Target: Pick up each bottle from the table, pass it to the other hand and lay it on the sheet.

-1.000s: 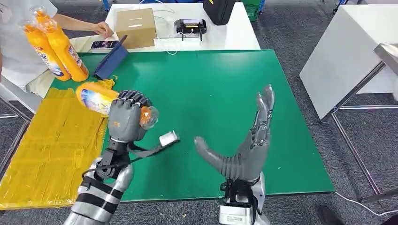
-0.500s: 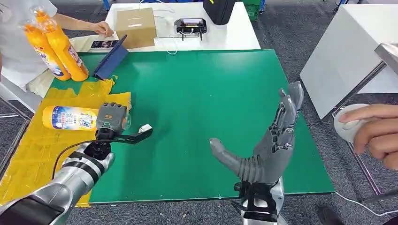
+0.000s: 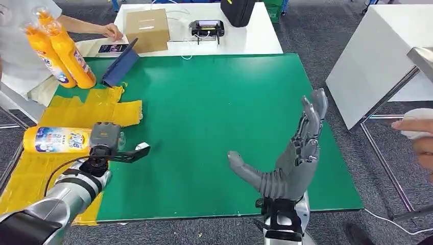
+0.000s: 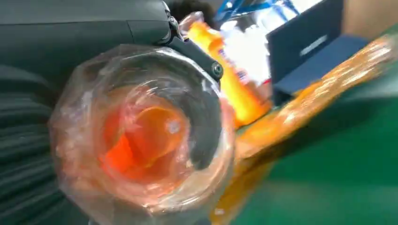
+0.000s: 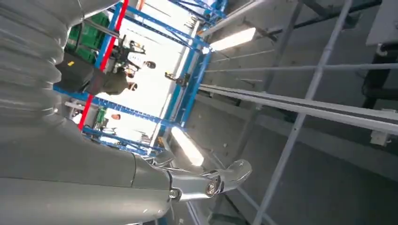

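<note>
A: Left hand (image 3: 104, 137)?
B: Wrapped round the bottle (image 3: 56, 140), lying sideways over the yellow sheet (image 3: 30, 173). Not released.
A: Right hand (image 3: 286, 166)?
B: Fingers spread, holding nothing, above the green table (image 3: 214, 97). Three bottles (image 3: 61, 48) left, standing on the table.

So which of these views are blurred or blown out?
Head view: sharp and evenly lit. Left wrist view: motion-smeared, with the orange plastic bottle a soft blur against the left hand. Right wrist view: sharp on the right hand, but the ceiling lights glare white.
</note>
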Controlling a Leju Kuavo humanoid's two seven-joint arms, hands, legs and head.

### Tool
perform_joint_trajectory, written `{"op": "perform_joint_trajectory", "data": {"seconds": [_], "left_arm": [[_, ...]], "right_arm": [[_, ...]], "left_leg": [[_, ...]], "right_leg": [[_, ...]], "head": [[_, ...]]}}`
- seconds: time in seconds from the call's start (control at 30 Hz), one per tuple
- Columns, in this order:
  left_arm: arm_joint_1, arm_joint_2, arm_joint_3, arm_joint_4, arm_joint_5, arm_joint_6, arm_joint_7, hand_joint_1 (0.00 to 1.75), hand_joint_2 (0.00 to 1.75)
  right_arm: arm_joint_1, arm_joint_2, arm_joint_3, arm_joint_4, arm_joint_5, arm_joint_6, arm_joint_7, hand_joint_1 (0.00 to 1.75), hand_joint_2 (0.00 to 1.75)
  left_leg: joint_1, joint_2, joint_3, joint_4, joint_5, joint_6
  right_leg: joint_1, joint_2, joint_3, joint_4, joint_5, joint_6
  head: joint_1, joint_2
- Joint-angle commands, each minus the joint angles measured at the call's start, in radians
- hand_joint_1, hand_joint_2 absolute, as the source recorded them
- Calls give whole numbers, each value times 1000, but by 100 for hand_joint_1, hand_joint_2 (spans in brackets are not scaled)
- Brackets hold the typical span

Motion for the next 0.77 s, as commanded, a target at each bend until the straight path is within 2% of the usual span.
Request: {"op": "perform_joint_trajectory", "data": {"seconds": [0.03,0.07,0.17,0.23,0.4,0.43,0.5,0.6,0.7,0.73,0.77], "left_arm": [[15,37,63,97,42,53,-31,0,175],[14,34,63,97,41,51,-29,0,175],[37,-10,200,82,161,102,-160,0,175],[50,-56,338,67,308,94,-312,0,175],[61,-104,446,43,445,30,-490,0,175],[64,-112,478,36,488,7,-527,0,0],[69,-129,553,20,593,-43,-614,0,0],[81,-142,597,-6,681,-61,-715,0,0],[131,-171,619,-111,776,52,-919,0,0],[189,-178,539,-222,714,208,-980,0,0],[236,-187,507,-330,725,250,-1008,0,175]], "right_arm": [[-42,-36,27,83,-19,4,7,0,175],[-43,-36,27,84,-20,4,7,0,175],[-37,-37,18,88,-23,7,16,0,175],[-31,-36,5,94,-25,18,22,0,175],[-31,-29,-13,109,-37,43,25,0,175],[-30,-25,-17,110,-41,45,22,0,175],[-27,-21,-21,111,-46,51,16,0,175],[-26,-18,-24,116,-46,55,10,0,175],[-10,-16,-34,115,-49,53,7,0,175],[7,-17,-43,113,-56,60,7,0,175],[17,-17,-50,114,-57,64,5,0,175]], "left_leg": [[1,2,5,-1,-2,-1],[1,2,4,0,-2,-1],[1,0,3,-1,-1,-1],[1,-2,4,-1,-1,-1],[1,-6,5,-1,-2,-1],[1,-5,4,-1,-1,-1],[1,-5,5,0,-2,-1],[0,-4,5,-1,-1,-1],[1,-3,6,-1,-2,-1],[1,-4,6,-1,-2,-1],[0,-5,5,-2,-1,-1]], "right_leg": [[1,7,4,-2,-1,-1],[1,5,4,-1,-1,-1],[0,3,3,-1,-1,-1],[0,3,5,-1,-2,0],[0,0,7,-2,-3,-1],[0,-1,5,-2,-2,0],[0,1,7,-2,-3,0],[-1,1,7,-2,-2,0],[0,2,7,-2,-3,0],[0,1,7,-2,-2,0],[-1,0,6,-2,-2,0]], "head": [[0,0],[0,0],[0,0],[0,0],[0,0],[0,0],[0,0],[0,0],[0,0],[0,0],[0,0]]}}
